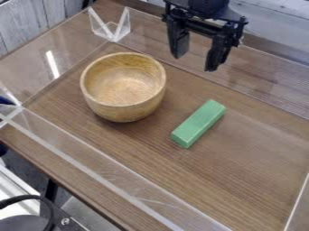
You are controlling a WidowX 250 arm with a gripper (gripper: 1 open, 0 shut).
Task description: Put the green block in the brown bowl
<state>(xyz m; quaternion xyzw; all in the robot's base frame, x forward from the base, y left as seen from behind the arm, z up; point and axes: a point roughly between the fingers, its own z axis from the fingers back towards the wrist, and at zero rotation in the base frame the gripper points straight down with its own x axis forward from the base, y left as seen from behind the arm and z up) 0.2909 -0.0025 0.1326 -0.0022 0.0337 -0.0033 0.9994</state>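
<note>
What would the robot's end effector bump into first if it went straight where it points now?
Probably the bare wooden table, as the end effector seems to point down, though one view makes depth unclear.

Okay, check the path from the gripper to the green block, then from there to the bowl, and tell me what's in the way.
Nothing visible stands between the gripper and the block, nor between the block and the bowl; only the bowl's own wall rises there.
</note>
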